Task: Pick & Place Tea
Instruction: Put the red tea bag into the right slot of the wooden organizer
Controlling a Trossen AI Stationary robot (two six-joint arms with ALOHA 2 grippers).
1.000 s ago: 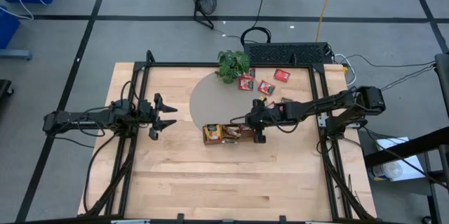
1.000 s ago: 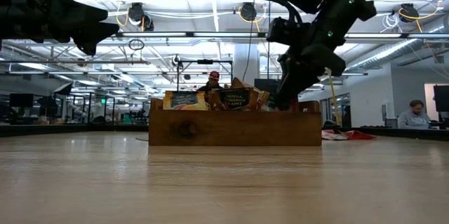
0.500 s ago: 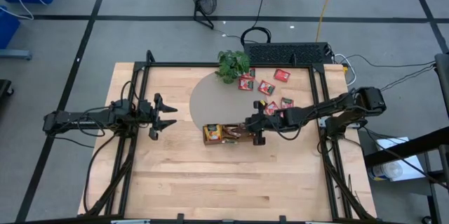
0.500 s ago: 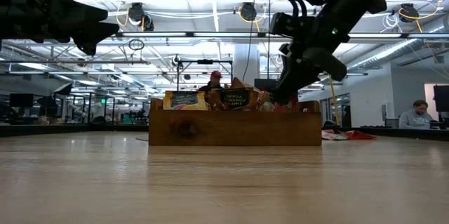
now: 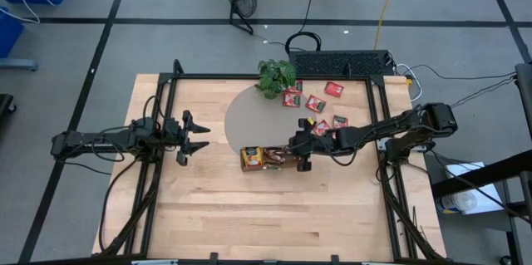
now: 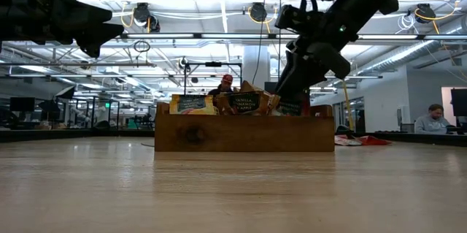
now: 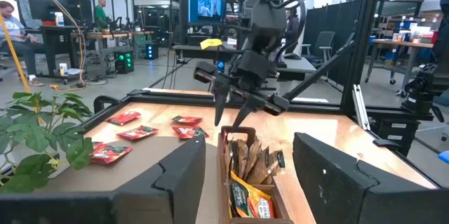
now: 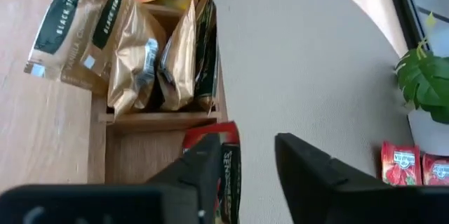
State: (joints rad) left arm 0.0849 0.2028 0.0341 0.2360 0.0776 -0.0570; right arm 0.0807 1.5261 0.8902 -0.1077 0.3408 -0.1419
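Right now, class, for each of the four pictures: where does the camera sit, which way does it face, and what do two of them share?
High: overhead, straight down; both arms, wooden tray, red packets.
Low: at table height, level across; tray's side, right hand at its end.
Left wrist: on the waiting left arm, facing the right arm; own fingers low.
Right wrist: above the tray's end compartment; red packet between its fingers.
Shared: tray and potted plant in both wrist views.
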